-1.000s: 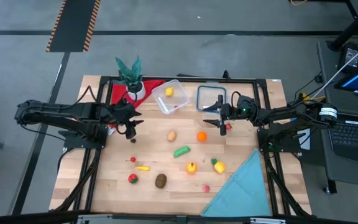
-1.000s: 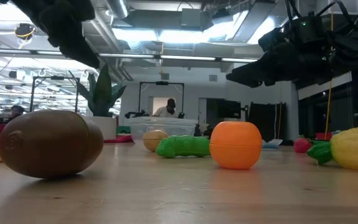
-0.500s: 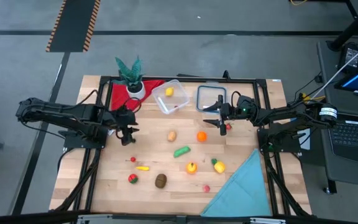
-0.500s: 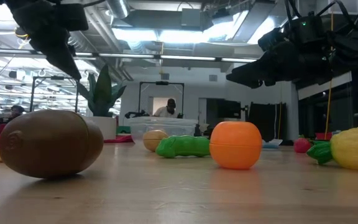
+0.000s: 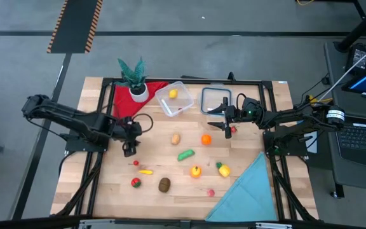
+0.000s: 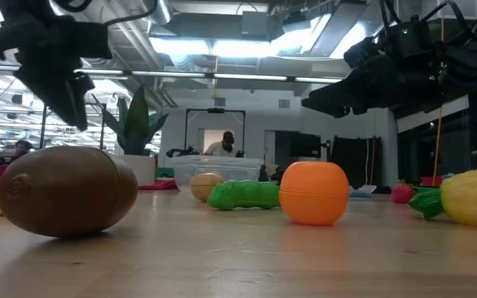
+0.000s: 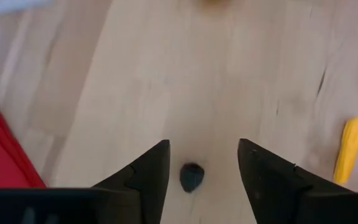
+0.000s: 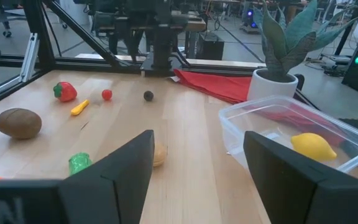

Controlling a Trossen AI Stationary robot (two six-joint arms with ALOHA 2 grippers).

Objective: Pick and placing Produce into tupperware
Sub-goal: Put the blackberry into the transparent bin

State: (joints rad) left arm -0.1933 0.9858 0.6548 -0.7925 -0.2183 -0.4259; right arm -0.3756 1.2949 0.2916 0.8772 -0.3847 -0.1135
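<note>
Dark small produce [image 7: 192, 177] between the open left tool [image 7: 201, 163] fingers (untouched)

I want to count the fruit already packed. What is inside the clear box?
The tupperware holds a yellow lemon and a small red piece by its wall. In the right wrist view, the red piece is not visible.

Both pincers [image 5: 129, 151] [image 5: 227, 130] open, empty.
</note>
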